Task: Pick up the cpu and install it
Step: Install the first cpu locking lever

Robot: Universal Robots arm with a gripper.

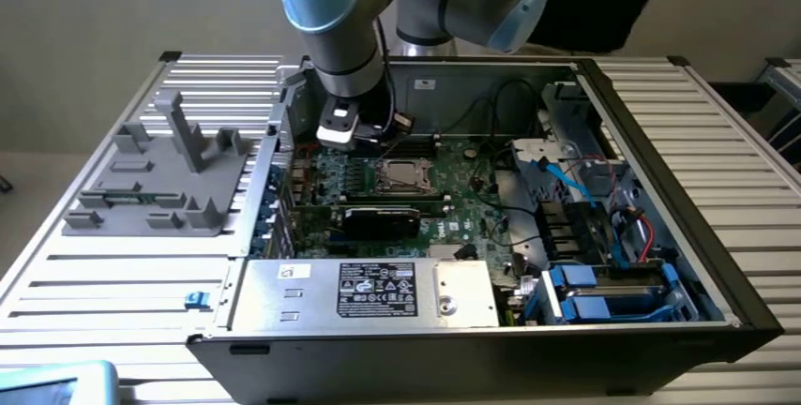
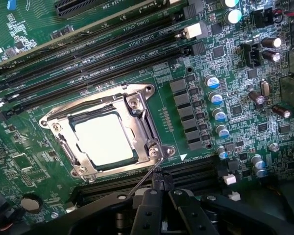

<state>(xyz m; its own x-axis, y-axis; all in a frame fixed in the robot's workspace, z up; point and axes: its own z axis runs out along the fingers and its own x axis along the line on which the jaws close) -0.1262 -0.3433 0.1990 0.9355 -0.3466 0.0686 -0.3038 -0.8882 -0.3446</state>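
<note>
The cpu (image 2: 104, 139), a flat square chip with a bright silver top, lies inside the metal socket frame (image 2: 146, 90) on the green motherboard. In the exterior view the cpu (image 1: 403, 173) sits in the middle of the open computer case. My gripper (image 2: 161, 185) hangs just above the board at one edge of the socket, its black fingers shut together with no chip between them. A thin wire socket lever (image 2: 143, 180) runs beside the fingertips; whether they touch it I cannot tell. Seen from the exterior view, the gripper (image 1: 359, 145) is just to the left of the socket.
Long black memory slots (image 2: 98, 54) flank the socket, and capacitors (image 2: 216, 97) stand beside it. A silver labelled box (image 1: 375, 291) fills the case's near side, with a black card (image 1: 382, 217) behind it. Blue drive bays (image 1: 601, 292) and cables are at the exterior view's right. A grey fixture (image 1: 163, 175) stands outside.
</note>
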